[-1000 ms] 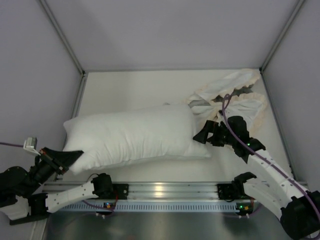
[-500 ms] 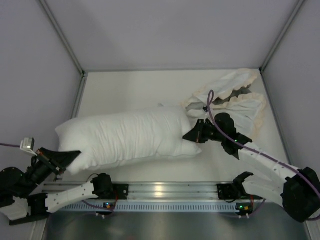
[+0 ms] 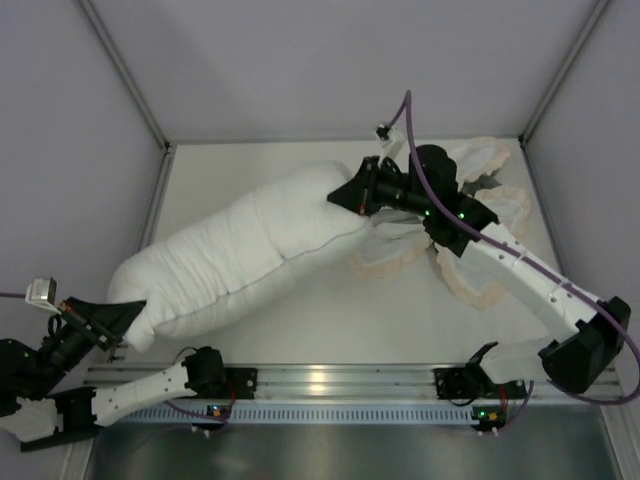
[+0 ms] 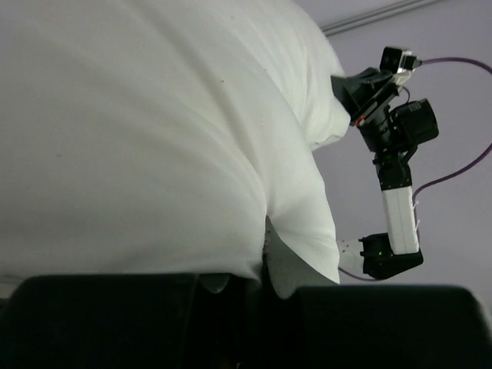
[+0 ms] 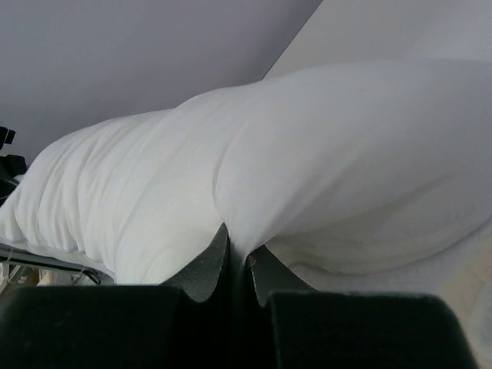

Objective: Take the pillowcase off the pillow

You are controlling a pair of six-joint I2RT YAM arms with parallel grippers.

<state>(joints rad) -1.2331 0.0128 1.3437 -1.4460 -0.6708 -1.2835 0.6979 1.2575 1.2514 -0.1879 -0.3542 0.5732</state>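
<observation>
Top view, pillow: your pillow (image 3: 240, 250) is held up, stretched diagonally above the table (image 3: 250, 165), from near left to far right, out of its cover.
Top view, pillowcase: the pillowcase (image 3: 395, 255) is crumpled at the far right, under your right arm (image 3: 520, 275), below the pillow's raised far end.
Top view, grippers: your left gripper (image 3: 135, 312) pinches the near-left corner, and your right gripper (image 3: 342, 196) pinches the far end.
Left wrist view: the fingers (image 4: 154, 323) are clamped on a fold of white pillow fabric.
Right wrist view: the fingers (image 5: 201, 270) are pressed together on a ridge of the pillow.
</observation>
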